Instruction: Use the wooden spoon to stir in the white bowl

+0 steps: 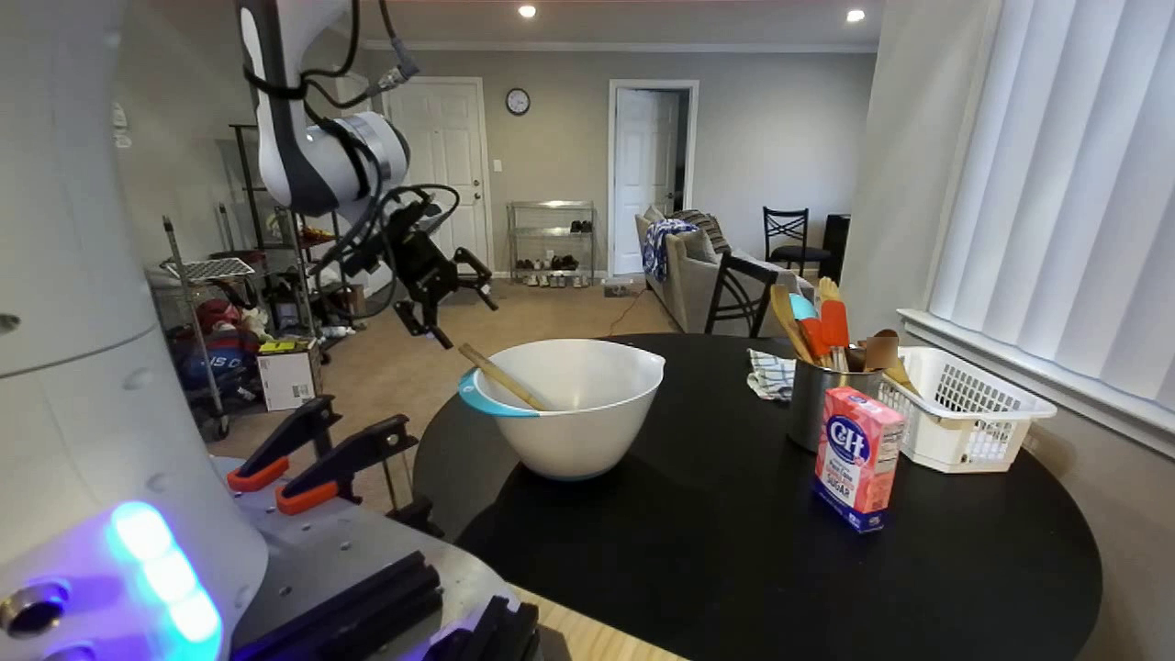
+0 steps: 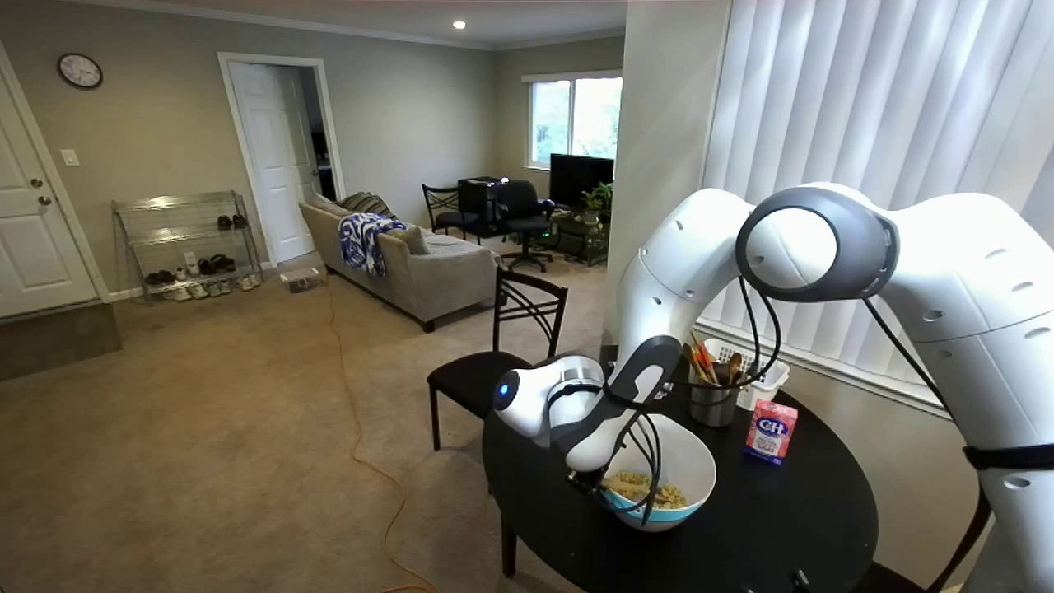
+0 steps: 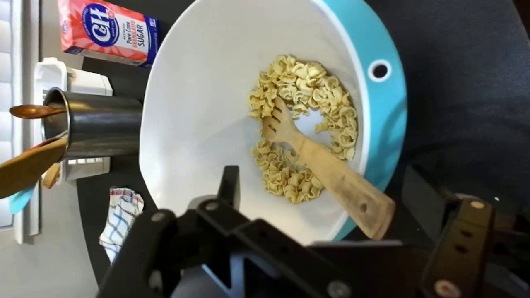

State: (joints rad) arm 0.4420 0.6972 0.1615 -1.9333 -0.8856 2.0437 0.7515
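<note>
The white bowl (image 1: 587,445) stands on the black table, with a turquoise grip along part of its rim. It shows in both exterior views (image 2: 690,461) and in the wrist view (image 3: 198,103). Shell-like pasta (image 3: 331,103) lies in its bottom. The wooden spoon (image 3: 327,169) leans in the bowl, its slotted head among the pasta and its handle sticking out over the turquoise rim; its handle also shows in an exterior view (image 1: 503,377). My gripper (image 1: 470,321) is open and empty, above and beside the handle end. In the wrist view its fingers (image 3: 325,186) stand wide apart either side of the handle.
On the black table (image 1: 716,523) stand a pink sugar box (image 1: 858,459), a metal pot (image 1: 808,404) of utensils, a white slatted basket (image 1: 945,445) and a checked cloth (image 1: 771,375). Clamps (image 1: 340,459) sit by the robot base. A chair (image 2: 482,379) stands beside the table.
</note>
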